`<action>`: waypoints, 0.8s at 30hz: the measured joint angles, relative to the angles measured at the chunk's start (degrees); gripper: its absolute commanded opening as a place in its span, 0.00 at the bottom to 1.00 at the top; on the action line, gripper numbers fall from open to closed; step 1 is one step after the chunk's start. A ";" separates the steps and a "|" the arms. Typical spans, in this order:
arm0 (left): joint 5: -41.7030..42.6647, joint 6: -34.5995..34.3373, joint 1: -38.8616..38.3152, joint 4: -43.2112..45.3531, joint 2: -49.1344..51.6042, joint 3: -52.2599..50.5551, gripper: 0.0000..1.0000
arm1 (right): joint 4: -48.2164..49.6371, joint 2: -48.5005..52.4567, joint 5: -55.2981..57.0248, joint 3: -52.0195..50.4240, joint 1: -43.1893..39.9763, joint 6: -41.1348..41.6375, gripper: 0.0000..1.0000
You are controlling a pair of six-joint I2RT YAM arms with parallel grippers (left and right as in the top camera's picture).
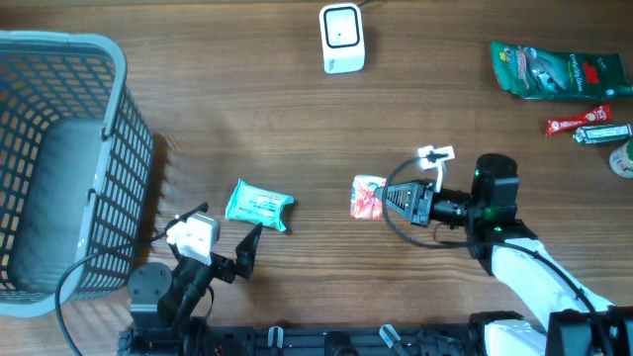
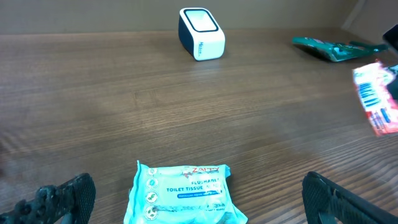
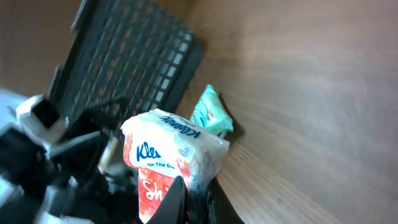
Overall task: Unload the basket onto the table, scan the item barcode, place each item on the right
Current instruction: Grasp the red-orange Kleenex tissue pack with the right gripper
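While the red-and-white soft tissue packet point(image 1: 368, 197) sits mid-bench, clamped in the right gripper point(image 1: 388, 198), grasping seems done. Next, I think, it must go to the white box-shaped scanner point(image 1: 342, 38) at the far edge, barcode facing it. The left gripper point(image 1: 220, 233) has its jaws apart.

Wood table point(image 1: 247, 109) w/ scanner point(image 1: 342, 38), basket point(image 1: 124, 188), wipes pkt point(image 1: 259, 206)

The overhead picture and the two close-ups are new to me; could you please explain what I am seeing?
Two robot arms work at a wooden table. One picture looks down from above; the other two come from a camera on each wrist. The right gripper is shut on a red-and-white tissue pack. The left gripper stands open near a teal wipes pack. Also on the table: a white scanner, a grey basket and a green packet.
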 measured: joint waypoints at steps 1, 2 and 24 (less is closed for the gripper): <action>0.00 0.02 0.00 0.00 0.00 0.00 1.00 | 2.05 0.00 -0.61 0.00 0.00 -2.51 0.04; 0.00 0.02 0.00 0.00 0.00 0.00 1.00 | 3.54 0.00 -1.07 0.00 0.00 -3.96 0.04; 0.00 0.02 0.00 -0.02 0.00 0.00 1.00 | 55.43 28.65 -13.60 2.64 1.44 7.08 0.04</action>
